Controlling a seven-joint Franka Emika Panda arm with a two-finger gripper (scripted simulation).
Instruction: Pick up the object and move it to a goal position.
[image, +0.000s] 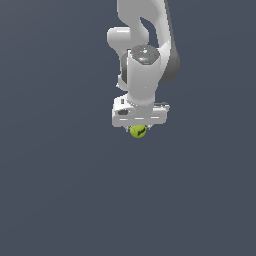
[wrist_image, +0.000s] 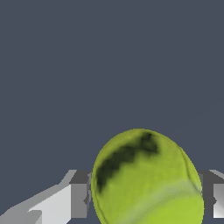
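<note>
Basically the gripper (image: 138, 128) is clamped on the ball (image: 138, 131), one finger (wrist_image: 78, 199) pressed to each side, so it hangs under the white hand, ready for carrying to the goal; no goal marker visible.

This is not a real room. It is a computer-made world. A flat, plain dark grey-blue ground (image: 55, 200) fills both views, with no marks on it. The smooth white robot arm (image: 142, 75) looks drawn, like a toy.
</note>
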